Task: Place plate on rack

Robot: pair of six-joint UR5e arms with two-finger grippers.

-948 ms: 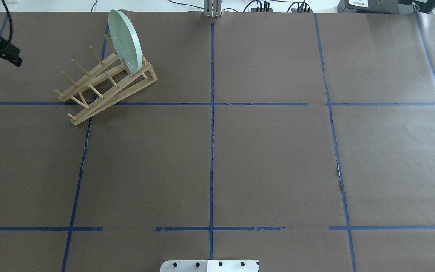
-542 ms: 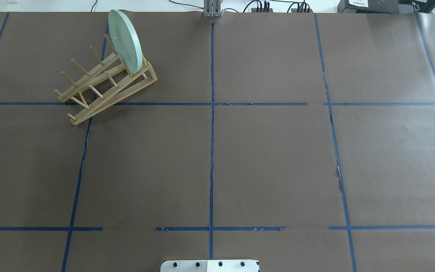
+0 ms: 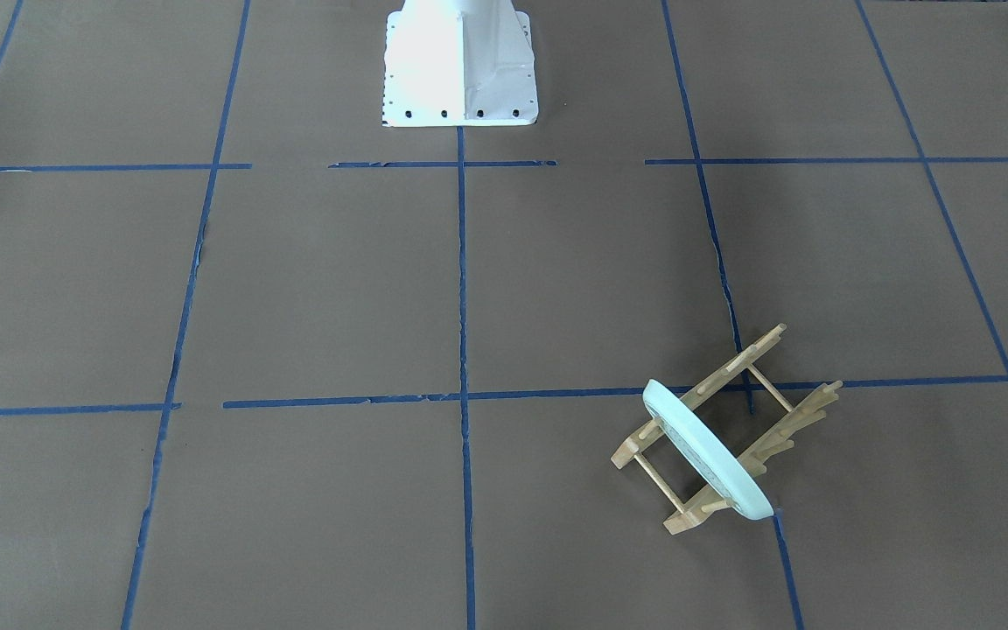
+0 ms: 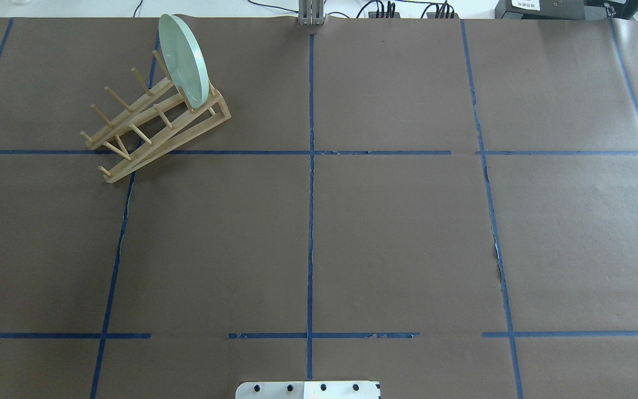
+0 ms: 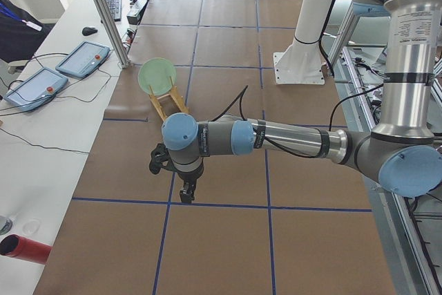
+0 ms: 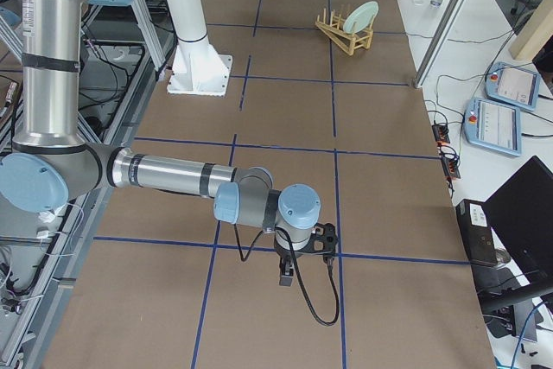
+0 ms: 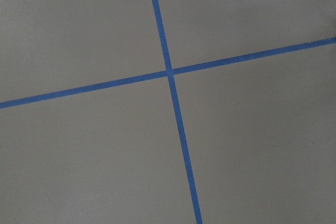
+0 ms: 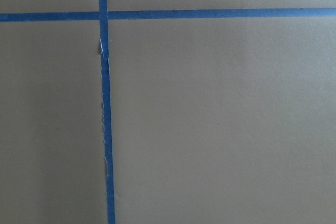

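bench (image 4: 396, 238): big brown-paper top, split into squares by blue tape lines (image 4: 310, 221). The rack sits in the far corner on the robot's left.

left arm (image 5: 290, 137): stretched out high over the bench, well apart from the rack. Its wrist cam shows only paper and a tape crossing.

right arm (image 6: 164, 172): way down at the other end of the bench, about as far from the rack as it gets. Same deal on its wrist cam, just paper and tape.

rack (image 4: 136, 158): light wood, sitting at an angle to the tape grid. Most of its peg slots are free.

plate (image 4: 183, 61): pale green, standing on its edge in the end slot of the rack (the end toward the far side of the bench), leaning a bit on the pegs. Nothing is touching it.

left jaws: only show in the side view, so I can't tell if they're spread or pressed together.

right jaws: same story, can't tell.

done: pretty much everything, I'd say. The plate's in the rack and both arms are clear of it.

left: nothing obvious, maybe just parking the arms.
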